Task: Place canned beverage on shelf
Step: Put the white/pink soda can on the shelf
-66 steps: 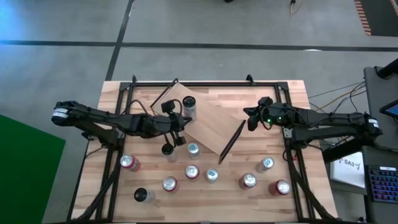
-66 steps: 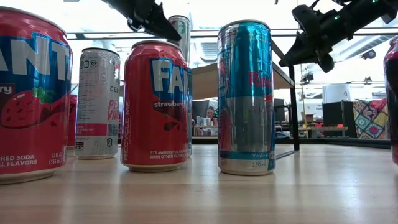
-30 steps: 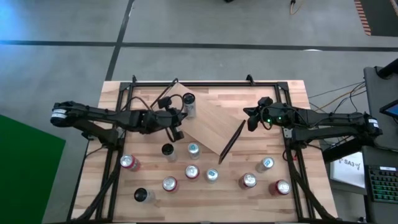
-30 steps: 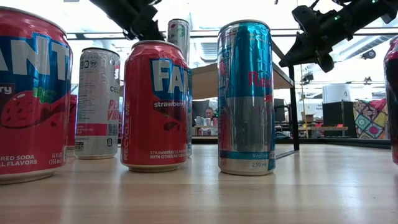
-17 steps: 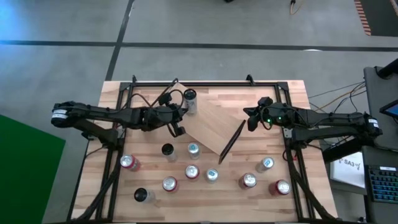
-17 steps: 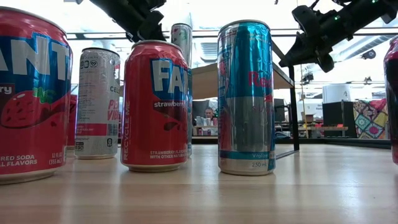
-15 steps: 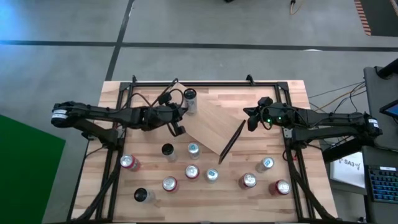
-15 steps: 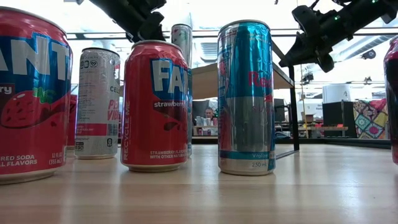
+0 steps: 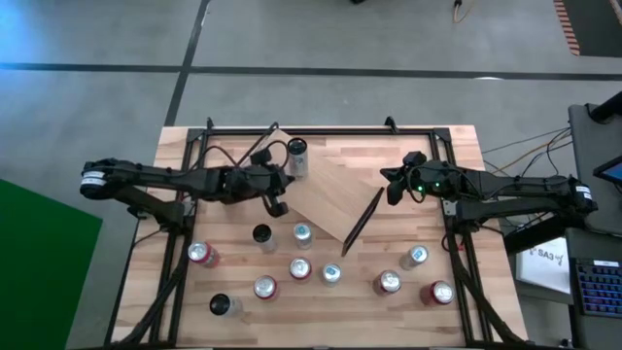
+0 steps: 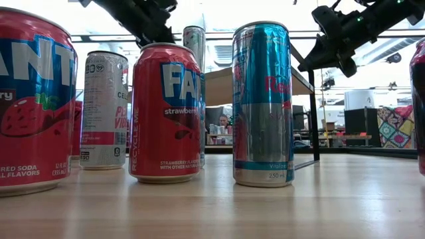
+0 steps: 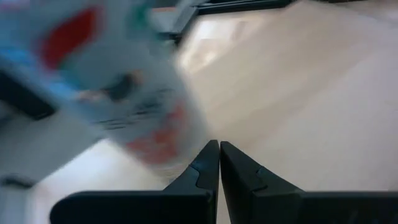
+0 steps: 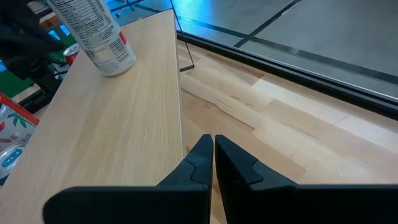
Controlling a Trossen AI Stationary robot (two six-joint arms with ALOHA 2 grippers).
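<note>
Left gripper shut and empty, fingertips pressed together in its wrist view, poised over the left edge of the shelf. Right gripper likewise closed on nothing, waiting above the table off the shelf's right end.

Shelf lying skewed on the table, long axis running from far left toward near right, black frame at each short end. Near side of the table crowded with standing cans: red Fanta cans, a blue-and-silver can, a white can, all well apart from the shelf's top.

Canned beverage upright on the shelf's far left corner, long axis vertical, top facing up. Sits just beyond the left gripper, on its far right side, not touching; blurred and close in the left wrist view.
</note>
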